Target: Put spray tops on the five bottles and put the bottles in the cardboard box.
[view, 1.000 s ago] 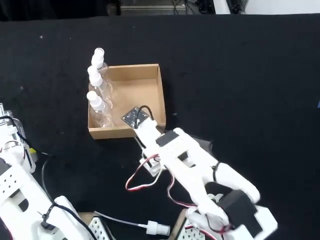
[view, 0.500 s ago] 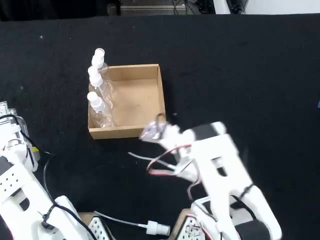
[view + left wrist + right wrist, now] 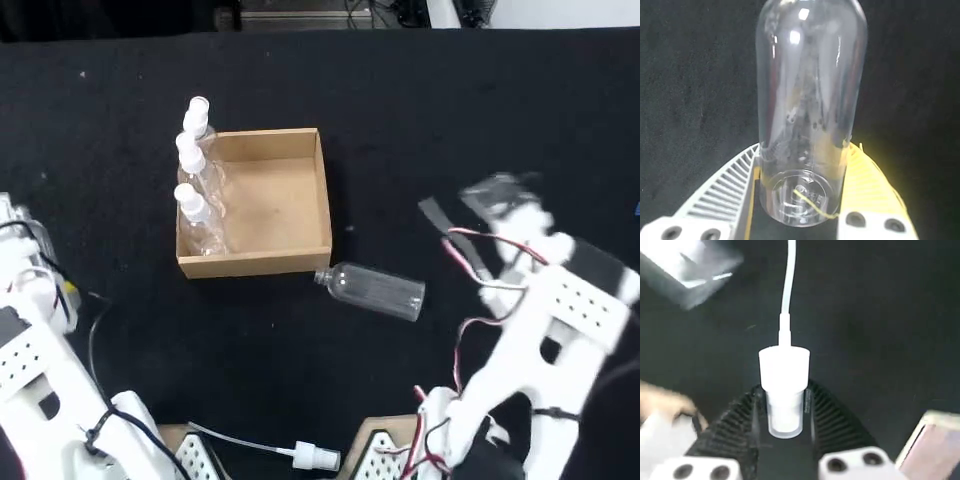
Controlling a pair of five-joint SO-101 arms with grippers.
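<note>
Your left gripper (image 3: 806,152) is clamping a clear bottle (image 3: 810,85) near its base, over at the left of the bench (image 3: 480,90). Your right gripper (image 3: 784,390) is pinching a spray top (image 3: 784,365) by its collar, with the tube (image 3: 788,280) pointing away. Both are looking light. The bottle's thin plastic is probably slick and dentable, so you're wanting a gentle squeeze. A loose bottle (image 3: 375,290) is lying just beside the near right corner of the box (image 3: 325,190). Three capped bottles (image 3: 200,190) are lining the box's left side, and its right side is standing open.
</note>
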